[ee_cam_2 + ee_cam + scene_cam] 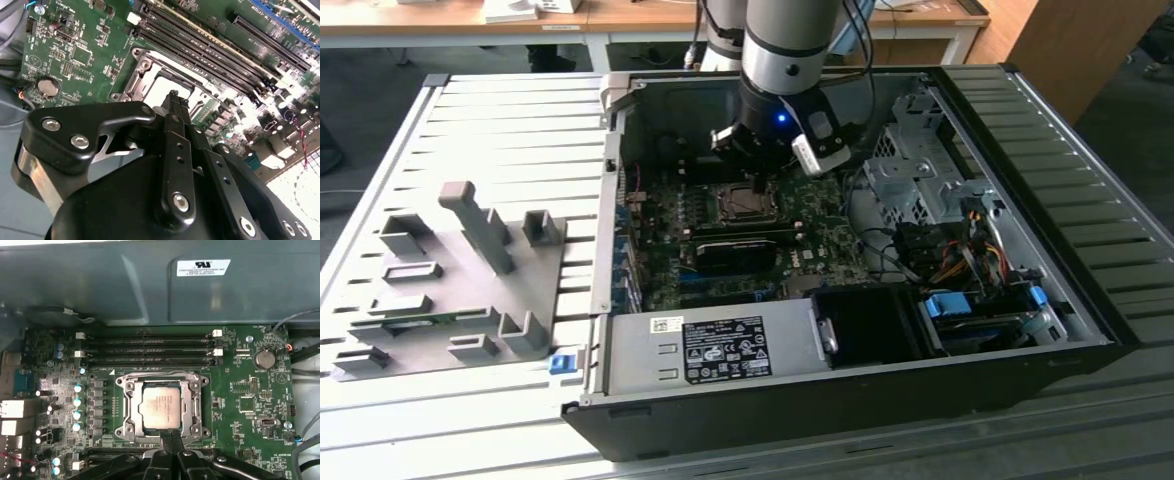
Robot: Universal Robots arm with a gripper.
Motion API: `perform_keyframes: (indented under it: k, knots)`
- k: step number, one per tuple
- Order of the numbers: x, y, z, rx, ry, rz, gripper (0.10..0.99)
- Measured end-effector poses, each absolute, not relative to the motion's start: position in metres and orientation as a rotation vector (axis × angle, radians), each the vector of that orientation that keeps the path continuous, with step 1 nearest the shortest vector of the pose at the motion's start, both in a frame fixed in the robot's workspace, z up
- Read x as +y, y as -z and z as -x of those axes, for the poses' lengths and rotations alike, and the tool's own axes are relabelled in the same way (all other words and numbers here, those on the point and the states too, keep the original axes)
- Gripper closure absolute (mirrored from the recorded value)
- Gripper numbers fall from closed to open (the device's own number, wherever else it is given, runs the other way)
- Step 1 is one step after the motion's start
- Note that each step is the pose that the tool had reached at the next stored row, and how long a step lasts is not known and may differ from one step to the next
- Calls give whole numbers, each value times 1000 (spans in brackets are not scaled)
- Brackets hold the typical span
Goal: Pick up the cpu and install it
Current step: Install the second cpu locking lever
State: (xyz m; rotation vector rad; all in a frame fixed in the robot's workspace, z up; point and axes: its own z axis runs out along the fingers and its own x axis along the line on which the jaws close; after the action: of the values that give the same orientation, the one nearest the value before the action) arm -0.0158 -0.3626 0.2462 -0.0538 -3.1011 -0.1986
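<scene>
Sitting in the socket (161, 407) on the motherboard (240, 405), the cpu (161, 406) looks placed already, though the retention frame appears not yet clamped. Just above it, the claw (171, 436) hangs with fingertips pressed together, holding nothing.

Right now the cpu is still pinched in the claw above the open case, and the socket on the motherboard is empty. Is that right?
Not quite. The cpu already lies in the metal-framed socket on the motherboard, as the first wrist view shows. The claw holds nothing: its fingertips meet over the socket, above the open case.
</scene>
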Motion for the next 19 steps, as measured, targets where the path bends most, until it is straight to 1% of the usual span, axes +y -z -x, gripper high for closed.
perform_keyframes:
  k: [14, 19]
  knots:
    - [-372, -238, 22, -3101, 198, 53, 980]
    - [-379, -238, 24, -3101, 198, 52, 980]
